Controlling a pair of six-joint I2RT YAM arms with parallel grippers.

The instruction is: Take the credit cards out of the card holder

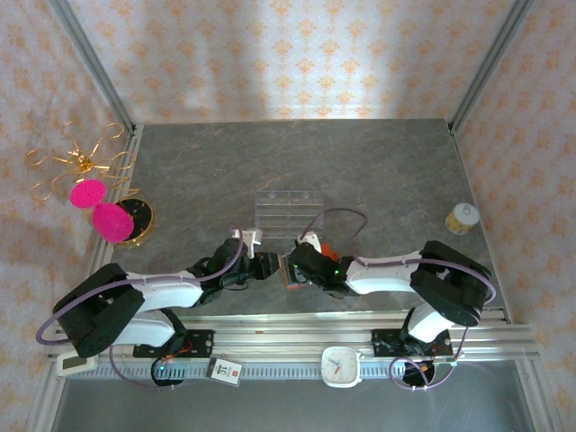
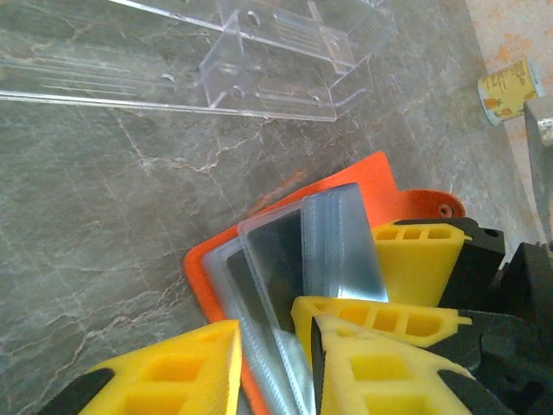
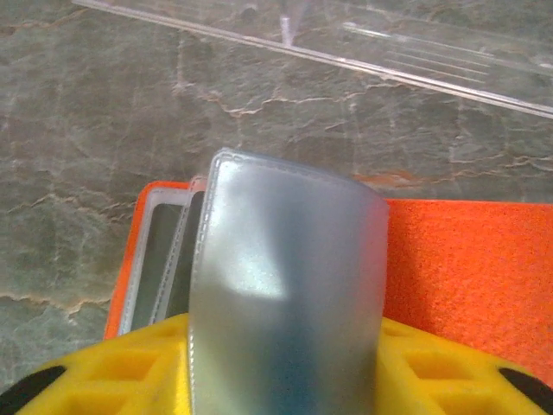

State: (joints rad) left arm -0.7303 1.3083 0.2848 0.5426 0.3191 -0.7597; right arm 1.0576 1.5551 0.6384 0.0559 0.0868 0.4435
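The card holder (image 2: 363, 186) lies open on the table (image 2: 104, 216) at the lower centre of the top view, directly between the two arms, with the clear tray (image 2: 259, 60) just beyond it toward the top of the frame. The left gripper (image 2: 275, 354) is set narrow: in the left wrist view its yellow fingers (image 2: 173, 372) stand either side of the orange edge and the stack of clear sleeves (image 2: 268, 285) at the bottom of the frame, but it does not clamp them yet. The right gripper (image 1: 290, 268) comes in from the right of that frame and meets one frosted sleeve (image 3: 285, 285), which stands up in the centre of the right wrist view. Its jaws are well apart, and whether they pinch the sleeve cannot be told. A dark panel inside one sleeve is probably the black card (image 2: 276, 259); the blue card cannot be identified. The sleeves' long axis runs from the left gripper's fingers up toward the middle of the left wrist frame, so a card would likely have to slide out along that line. Both grippers are at the holder. The right one is at the free sleeve and seems better placed to draw a card, while the left holds nothing yet
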